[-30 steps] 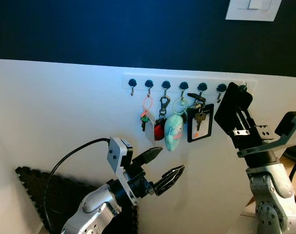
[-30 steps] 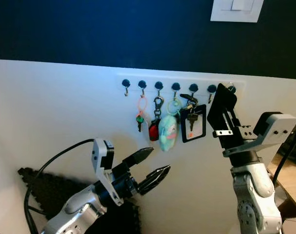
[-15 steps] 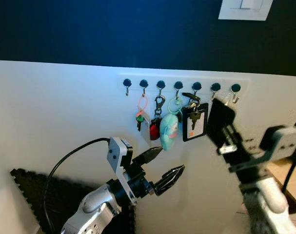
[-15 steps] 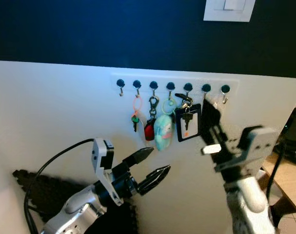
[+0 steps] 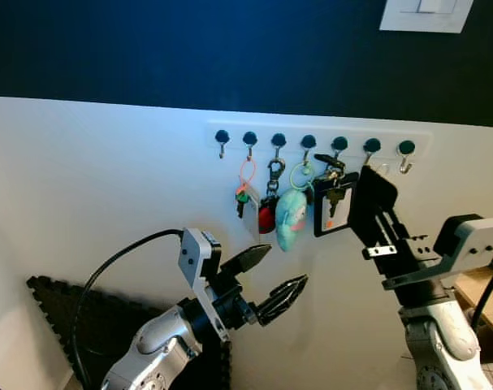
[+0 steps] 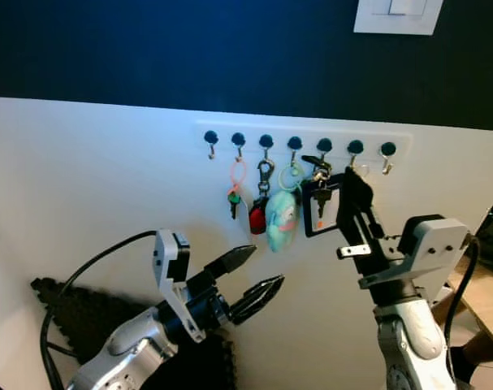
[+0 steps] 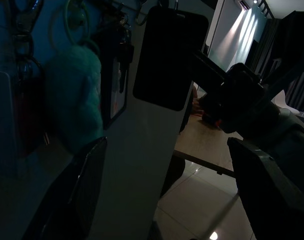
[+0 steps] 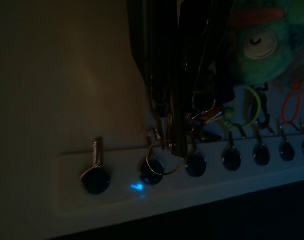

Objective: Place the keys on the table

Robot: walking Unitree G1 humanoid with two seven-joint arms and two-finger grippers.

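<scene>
A white rack (image 5: pixel 319 134) with several hooks is fixed to the wall. A green key on an orange loop (image 5: pixel 242 197), a red fob (image 5: pixel 266 218), a teal plush (image 5: pixel 291 218) and a black card holder with keys (image 5: pixel 331 213) hang from it. A thin silver key ring (image 8: pixel 162 157) is in front of the sixth hook, on a flat black holder that my right gripper holds. My right gripper (image 5: pixel 374 207) is raised just under that hook, beside the card holder. My left gripper (image 5: pixel 283 266) is open, lower and to the left, holding nothing.
The last hook (image 5: pixel 405 154) is bare. A light switch (image 5: pixel 425 12) sits high on the dark wall. A black foam mat (image 5: pixel 92 325) leans at the lower left. A wooden surface (image 7: pixel 207 145) lies to the right, beyond the wall's edge.
My right gripper has come down and leftward from the last hook to just under the sixth one, next to the card holder. The camera swayed. The left arm has held still.
</scene>
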